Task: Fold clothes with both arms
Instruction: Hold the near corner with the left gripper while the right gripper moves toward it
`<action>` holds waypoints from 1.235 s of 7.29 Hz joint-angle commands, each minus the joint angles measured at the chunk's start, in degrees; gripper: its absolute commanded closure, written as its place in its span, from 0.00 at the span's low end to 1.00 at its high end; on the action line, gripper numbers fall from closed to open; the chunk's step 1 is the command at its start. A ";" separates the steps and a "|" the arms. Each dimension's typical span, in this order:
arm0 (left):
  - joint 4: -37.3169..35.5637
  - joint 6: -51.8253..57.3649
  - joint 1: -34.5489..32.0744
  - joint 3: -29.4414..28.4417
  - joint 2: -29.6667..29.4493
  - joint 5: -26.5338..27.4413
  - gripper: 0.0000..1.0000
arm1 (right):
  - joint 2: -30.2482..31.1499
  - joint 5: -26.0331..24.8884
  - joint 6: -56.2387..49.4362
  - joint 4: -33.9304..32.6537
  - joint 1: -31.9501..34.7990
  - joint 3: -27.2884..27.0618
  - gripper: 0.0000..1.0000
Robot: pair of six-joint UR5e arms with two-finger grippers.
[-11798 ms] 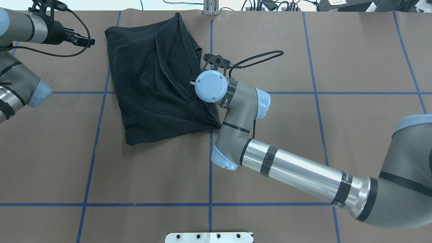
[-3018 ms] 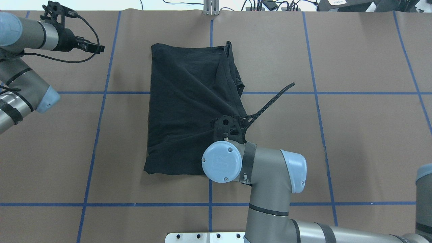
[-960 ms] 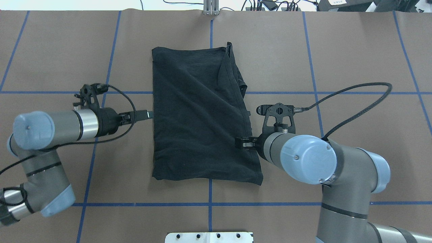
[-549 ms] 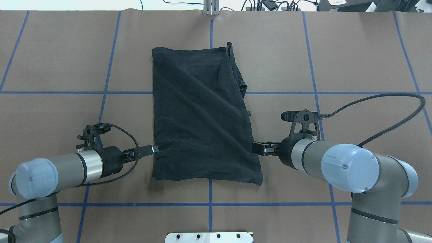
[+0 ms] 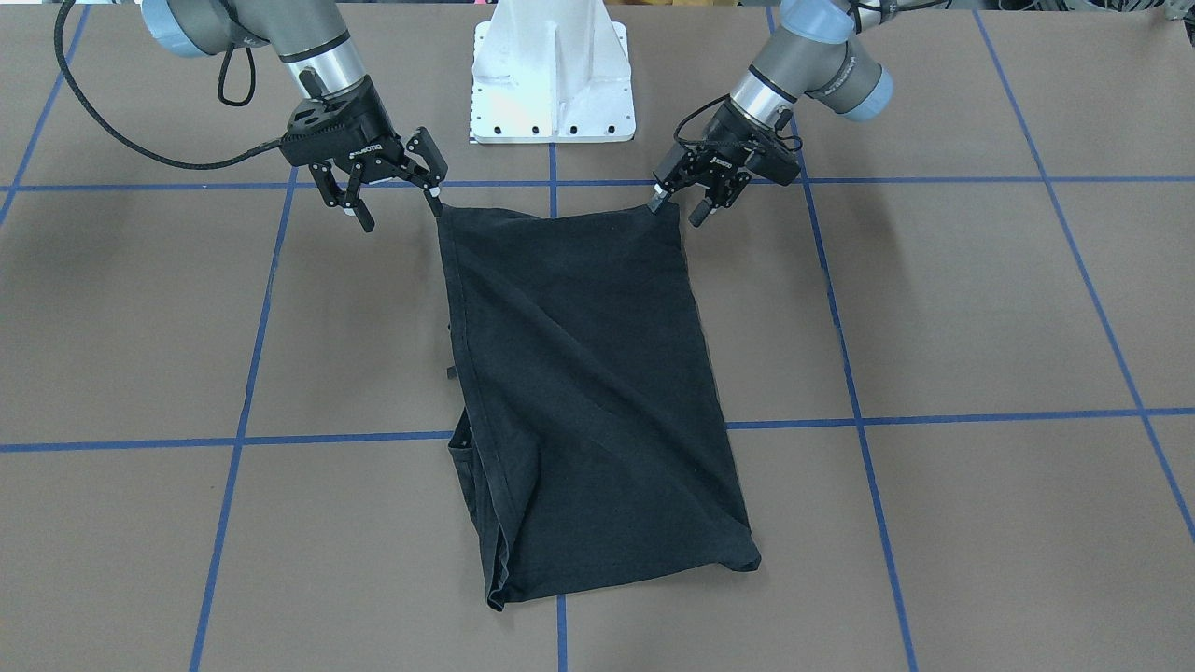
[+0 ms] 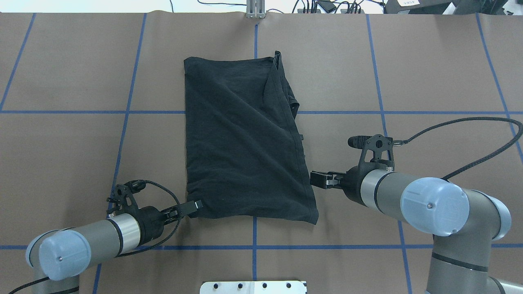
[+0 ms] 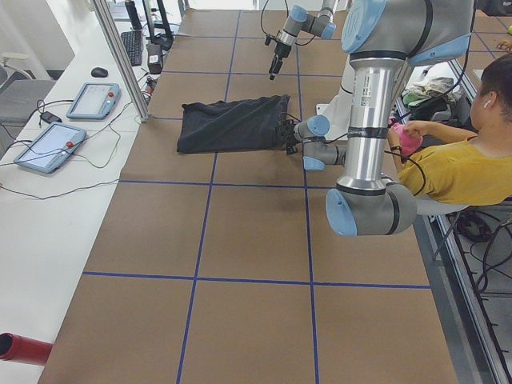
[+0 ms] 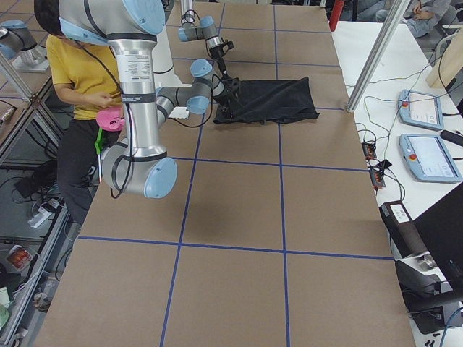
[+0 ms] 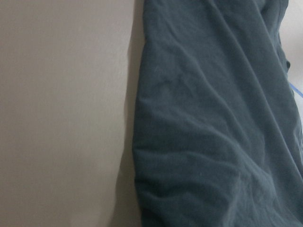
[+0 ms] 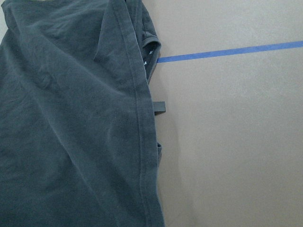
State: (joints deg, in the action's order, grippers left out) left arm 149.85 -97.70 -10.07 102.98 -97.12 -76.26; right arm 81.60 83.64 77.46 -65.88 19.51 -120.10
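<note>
Your left gripper (image 5: 674, 211) has slid to the T-shirt's (image 6: 241, 139) near left corner, and your right gripper (image 5: 401, 215) has backed off just beside its right edge. Both gape wide and hold nothing, so corner pinches look next. The shirt lies mid-table (image 6: 429, 65), a long black rectangle of soft, creased knit.

The left arm (image 6: 102, 234) and the right arm (image 6: 408, 196) stretched inward from opposite sides, forearms low and near level, wrists seemingly tipped steeply down. The left gripper (image 5: 677, 207) had its jaws parted. The right gripper (image 5: 400, 207) stood spread wider, fingers pointing inward.
</note>
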 commanded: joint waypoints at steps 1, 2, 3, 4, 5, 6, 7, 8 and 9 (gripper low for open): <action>-1.49 -0.29 0.49 -0.24 -1.76 0.58 0.53 | -0.13 -0.05 -0.11 -0.04 0.00 0.04 0.01; -1.49 -0.29 0.49 0.02 -1.76 0.58 0.71 | -0.13 -0.05 -0.11 -0.04 0.00 0.04 0.01; -1.49 -0.29 0.49 0.02 -1.76 0.58 0.89 | -0.13 -0.05 -0.11 -0.04 0.00 0.04 0.01; -1.49 -0.29 0.41 0.02 -1.24 0.67 1.00 | -0.22 -0.05 -0.03 -0.04 0.00 0.22 0.01; -1.49 -0.29 0.40 0.11 -0.97 0.76 1.00 | -0.48 -0.40 0.06 -0.04 -0.17 0.66 0.01; -1.49 -0.29 0.49 0.20 -0.88 0.76 1.00 | -0.91 -1.97 2.58 -0.13 -0.44 1.88 0.01; -1.41 -0.29 0.49 0.20 -0.97 0.76 1.00 | -1.62 -4.16 9.48 -0.39 -2.62 2.59 0.03; -1.41 -0.29 0.67 0.20 -1.06 0.85 1.00 | -2.58 -7.49 17.91 -0.65 -4.90 3.64 0.03; -1.41 -0.29 0.67 0.20 -1.14 0.85 1.00 | -6.16 -9.35 26.34 -0.66 -6.31 8.09 0.03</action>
State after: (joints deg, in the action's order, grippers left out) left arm 148.43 -98.00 -9.47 103.18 -98.16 -75.44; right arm 78.59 77.10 93.76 -66.41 15.27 -115.89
